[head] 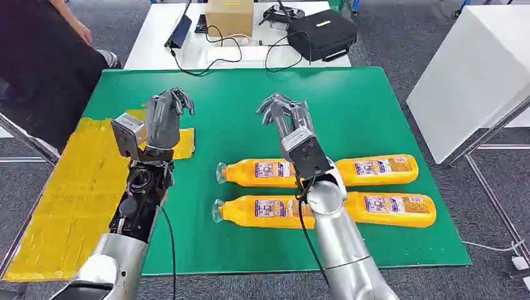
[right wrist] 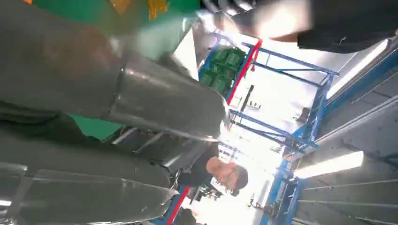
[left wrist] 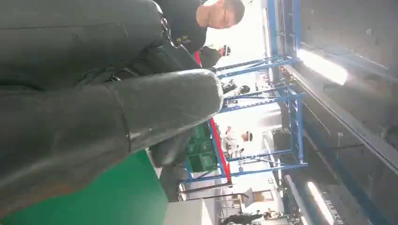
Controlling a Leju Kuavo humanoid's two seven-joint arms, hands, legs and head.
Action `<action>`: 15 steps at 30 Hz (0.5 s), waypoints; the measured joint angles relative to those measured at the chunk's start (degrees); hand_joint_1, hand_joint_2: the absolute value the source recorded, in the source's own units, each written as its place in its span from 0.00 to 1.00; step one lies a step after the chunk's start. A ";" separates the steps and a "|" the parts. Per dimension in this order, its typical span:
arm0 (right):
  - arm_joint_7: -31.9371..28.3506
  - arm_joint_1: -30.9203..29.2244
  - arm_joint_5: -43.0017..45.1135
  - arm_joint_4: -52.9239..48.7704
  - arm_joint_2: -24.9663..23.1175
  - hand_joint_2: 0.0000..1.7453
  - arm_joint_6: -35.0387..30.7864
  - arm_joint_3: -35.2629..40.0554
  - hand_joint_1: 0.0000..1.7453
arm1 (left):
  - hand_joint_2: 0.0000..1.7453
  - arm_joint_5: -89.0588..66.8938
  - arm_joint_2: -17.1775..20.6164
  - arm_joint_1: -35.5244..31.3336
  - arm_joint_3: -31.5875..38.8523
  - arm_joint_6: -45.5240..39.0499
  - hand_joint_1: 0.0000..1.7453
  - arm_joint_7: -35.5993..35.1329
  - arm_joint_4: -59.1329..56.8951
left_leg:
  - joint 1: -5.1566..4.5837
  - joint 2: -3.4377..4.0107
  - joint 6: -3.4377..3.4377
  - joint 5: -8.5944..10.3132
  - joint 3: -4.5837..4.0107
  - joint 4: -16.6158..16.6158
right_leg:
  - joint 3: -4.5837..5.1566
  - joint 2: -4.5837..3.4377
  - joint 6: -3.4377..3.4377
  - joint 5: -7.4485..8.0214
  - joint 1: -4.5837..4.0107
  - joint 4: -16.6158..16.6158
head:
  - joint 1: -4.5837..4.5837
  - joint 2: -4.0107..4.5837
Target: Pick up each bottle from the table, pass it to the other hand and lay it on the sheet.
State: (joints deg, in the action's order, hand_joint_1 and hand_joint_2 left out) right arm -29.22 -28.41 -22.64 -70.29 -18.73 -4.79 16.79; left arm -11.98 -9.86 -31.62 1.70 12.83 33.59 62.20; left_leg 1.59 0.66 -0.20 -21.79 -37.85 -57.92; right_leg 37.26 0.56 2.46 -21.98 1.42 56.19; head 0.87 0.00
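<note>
On green table point(head: 375, 112) | four orange bottles point(head: 262, 170) lying | left hand point(head: 165, 115), right hand point(head: 287, 115) raised, closed, empty

A white table point(head: 150, 44) stands just beyond the green table point(head: 375, 106). On it sit a cardboard box point(head: 229, 17), a black case point(head: 322, 33), a dark flat device point(head: 180, 31) that may be a tablet, and black cables point(head: 219, 53) looping between them. A person in dark clothing point(head: 44, 69) stands at the far left. A large white box point(head: 472, 75) stands off to the right on the grey carpet point(head: 500, 187). The wrist views look up at blue metal racking point(left wrist: 286, 103) and bright ceiling lights point(left wrist: 324, 65), with a blurred person point(right wrist: 225, 174) below.
</note>
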 measured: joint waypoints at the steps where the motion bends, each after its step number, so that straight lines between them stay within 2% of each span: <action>1: 0.00 0.00 0.00 0.00 0.00 0.00 0.00 0.00 1.00 | 0.00 -0.02 0.00 0.00 0.00 0.00 1.00 0.00 0.00 | 0.00 0.00 0.00 0.00 0.00 0.00 | 0.00 0.00 0.00 0.00 0.00 0.00 | 0.00 0.00; 4: -0.36 0.22 0.39 0.00 0.04 0.00 0.00 0.00 1.00 | 0.00 0.11 0.00 0.23 0.00 0.24 1.00 0.22 0.00 | 0.00 0.00 0.01 -0.10 0.00 0.00 | 0.03 0.00 -0.02 -0.06 0.00 -0.06 | 0.00 0.00; 5: -2.22 3.57 2.91 -0.04 0.20 0.00 -0.29 -0.09 1.00 | 0.00 1.32 -0.58 3.20 -0.09 1.39 1.00 1.54 0.11 | 0.00 0.01 0.02 -0.17 0.23 0.04 | -0.20 0.00 -0.03 -0.10 0.01 -0.14 | 0.02 0.00; 7: -9.61 16.21 11.66 -4.56 1.35 0.00 -2.29 -0.35 1.00 | 0.00 5.59 -2.77 15.54 -0.59 2.32 1.00 5.46 5.27 | -0.03 -0.01 0.11 -1.36 2.46 0.48 | -2.50 0.02 0.02 -1.21 0.06 -0.60 | 0.08 0.00; 8: -10.10 22.61 13.60 -5.86 2.19 0.00 -2.69 -0.33 1.00 | 0.00 6.14 -3.26 22.31 -1.20 2.27 1.00 5.53 6.89 | -0.03 0.00 0.14 -1.97 3.17 0.43 | -3.22 0.00 0.08 -1.83 0.09 -0.59 | -0.15 0.00; 10: -10.34 28.11 13.95 -6.23 3.41 0.00 -2.91 -0.37 1.00 | 0.00 6.23 -3.87 27.91 -1.86 2.32 1.00 5.64 7.90 | -0.03 -0.01 0.15 -1.96 2.92 0.38 | -3.02 -0.01 0.12 -1.84 0.10 -0.56 | -0.11 0.00; 12: -10.69 33.34 14.23 -8.69 4.24 0.00 -3.08 -0.28 1.00 | 0.00 6.69 -4.68 32.70 -2.56 2.30 1.00 5.68 10.68 | -0.11 0.02 0.19 -2.02 2.24 0.38 | -2.36 -0.02 0.15 -1.82 0.15 -0.57 | -0.15 0.00; 13: -10.71 34.18 14.29 -8.94 4.41 0.00 -3.32 -0.22 1.00 | 0.00 6.88 -4.79 33.57 -2.60 2.14 0.00 5.68 11.08 | -0.11 0.02 0.26 -2.09 2.29 0.39 | -2.39 -0.01 0.15 -1.86 0.15 -0.59 | -0.06 0.00; 14: -10.73 35.13 15.17 -8.92 4.78 0.00 -4.41 0.13 0.56 | 0.00 7.71 -4.81 34.85 -2.82 1.42 0.00 5.68 11.36 | -0.10 0.01 0.25 -2.10 2.30 0.39 | -2.37 -0.01 0.15 -1.86 0.14 -0.59 | -0.13 0.00; 15: -10.73 35.38 15.51 -8.94 4.94 0.00 -4.63 0.30 0.00 | 0.00 7.98 -4.81 35.27 -2.93 1.18 0.00 5.68 11.47 | -0.10 0.01 0.24 -2.10 2.29 0.39 | -2.37 -0.01 0.14 -1.87 0.14 -0.59 | -0.13 0.00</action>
State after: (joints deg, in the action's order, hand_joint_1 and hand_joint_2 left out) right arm -39.95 6.97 -7.13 -79.23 -13.79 -9.42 17.09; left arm -4.00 -14.67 3.66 -1.22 14.01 39.28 73.68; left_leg 1.49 0.68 0.05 -23.89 -35.57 -57.52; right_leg 34.90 0.55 2.60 -23.84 1.56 55.61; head 0.74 0.00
